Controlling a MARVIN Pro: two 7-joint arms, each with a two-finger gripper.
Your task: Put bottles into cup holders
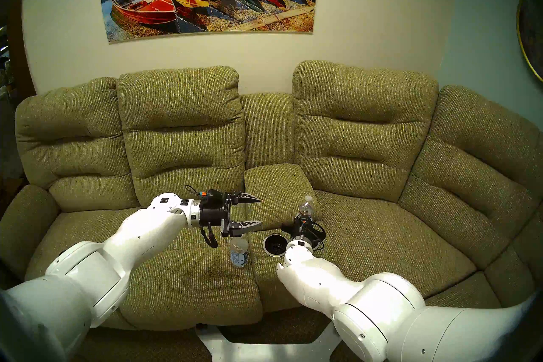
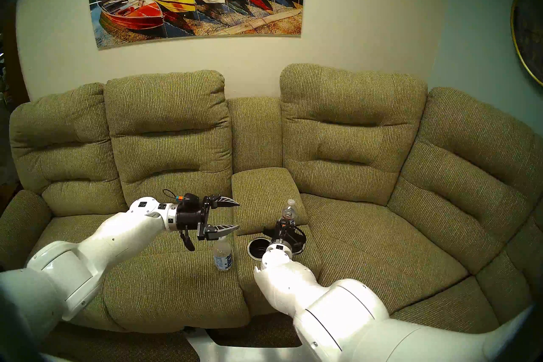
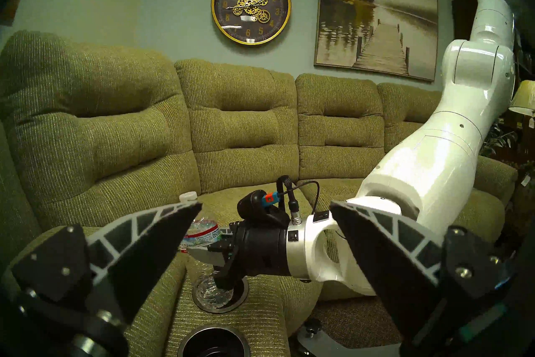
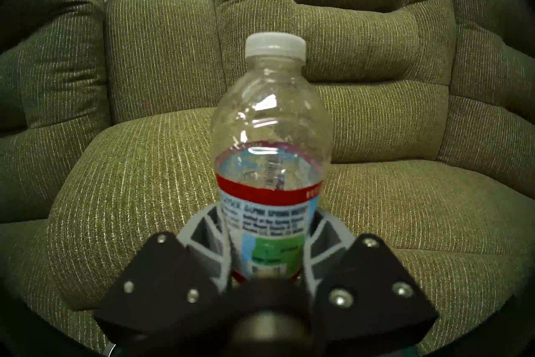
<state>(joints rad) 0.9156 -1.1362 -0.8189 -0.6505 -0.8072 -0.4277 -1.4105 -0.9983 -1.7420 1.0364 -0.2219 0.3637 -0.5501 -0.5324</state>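
sofa (image 1: pixel 182 129): big green ribbed-fabric sectional w/ a center console (image 1: pixel 276 194). Everything sits on soft cushion, no tabletop here, so nothing stands super stable.

right arm (image 1: pixel 349 291): reaches fwd low over the console, wrist about level, end effector pointing away from the robot toward the backrest.

left arm (image 1: pixel 123 238): stretched out over the left seat, wrist horizontal, one finger above the other in the head view.

left end effector (image 1: pixel 251 211): wide open, holding nothing. Hangs just above and behind the blue-label bottle, not touching afaict.

right end effector (image 4: pixel 267 249): closed around the red-band bottle's label section, both fingers bowed around it.

cup holders: near one (image 3: pixel 214 343) is empty, black inside w/ metal rim. Far one (image 3: pixel 241 287) has the held bottle's base at or just inside its rim; can't tell if it's seated.

red-band bottle (image 4: pixel 270 145): clear thin plastic, white cap, looks empty, so very light w/ no slosh. Walls prob crush if squeezed hard. Label zone is the best place to hold, less slick than bare plastic imo. Leans a bit in the left wrist view.

blue-label bottle (image 1: pixel 239 254): upright on the left seat cushion, right by the console edge. Looks near empty, so v light and tippy on fabric. Grab mid-body, gently.
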